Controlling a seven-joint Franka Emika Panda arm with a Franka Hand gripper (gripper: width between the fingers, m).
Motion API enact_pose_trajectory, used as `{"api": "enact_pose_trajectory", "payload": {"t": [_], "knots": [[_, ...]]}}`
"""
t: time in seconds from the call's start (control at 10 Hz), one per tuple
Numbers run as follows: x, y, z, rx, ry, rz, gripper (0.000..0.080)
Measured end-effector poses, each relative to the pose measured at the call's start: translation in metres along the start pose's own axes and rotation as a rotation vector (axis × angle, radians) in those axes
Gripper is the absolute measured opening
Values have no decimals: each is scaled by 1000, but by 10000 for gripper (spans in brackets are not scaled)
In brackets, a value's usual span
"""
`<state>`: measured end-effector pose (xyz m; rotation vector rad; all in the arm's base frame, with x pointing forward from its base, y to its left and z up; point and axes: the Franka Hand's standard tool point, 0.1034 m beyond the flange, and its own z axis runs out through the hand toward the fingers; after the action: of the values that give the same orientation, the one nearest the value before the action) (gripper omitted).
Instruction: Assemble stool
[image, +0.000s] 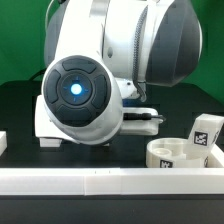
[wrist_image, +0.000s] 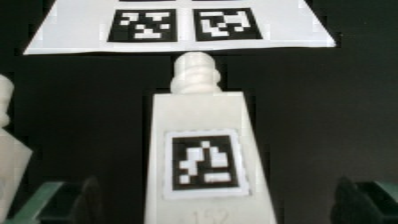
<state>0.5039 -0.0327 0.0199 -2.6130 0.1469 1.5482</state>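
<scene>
In the wrist view a white stool leg (wrist_image: 199, 150) lies on the black table, with a black-and-white tag on its upper face and its screw tip (wrist_image: 196, 72) pointing at the marker board. My gripper (wrist_image: 210, 205) is open and straddles the leg's blunt end. Dark gaps separate the leg from each of the fingers (wrist_image: 64, 200). The round white seat (image: 180, 153), with tags on its rim, sits at the exterior view's lower right. Standing in it is another tagged leg (image: 205, 130). In that view the arm (image: 95, 70) hides the gripper.
The marker board (wrist_image: 178, 25) lies flat beyond the leg's tip. A long white border rail (image: 100, 180) runs across the front of the exterior view. Another white part (wrist_image: 9, 130) shows at the wrist view's edge beside the leg. A small white piece (image: 3, 142) sits at the exterior view's left.
</scene>
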Motion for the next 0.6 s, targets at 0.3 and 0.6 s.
{"api": "enact_pose_trajectory", "payload": {"t": [0.3,0.6], "knots": [[1,1,0,2,4,2,649],[4,-1,0,1,14,9,649]]}}
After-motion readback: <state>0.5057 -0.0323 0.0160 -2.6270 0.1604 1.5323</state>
